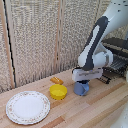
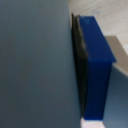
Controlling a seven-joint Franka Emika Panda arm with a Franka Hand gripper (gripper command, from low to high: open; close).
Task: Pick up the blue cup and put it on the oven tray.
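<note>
Gripper [image 1: 82, 80] is down directly over the cup [image 1: 81, 89], which stands on the table [image 1: 85, 112] near its middle, just beside the yellow bowl [image 1: 58, 91]. Plate [image 1: 27, 107] sits toward the front corner on the exterior view's left; a small orange item [image 1: 57, 80] lies behind the bowl.

Wrist view: a finger pad [image 2: 80, 70] pressed flat against blue plastic [image 2: 97, 65]. Looks closed on the cup wall, though the second finger is not visible.

Step in hand, by my reading: the grasp, cup not yet lifted.

Next move calls for a straight lift clear of the bowl, then a carry toward the tray [image 1: 116, 66] at the table's back edge on the exterior view's right.
</note>
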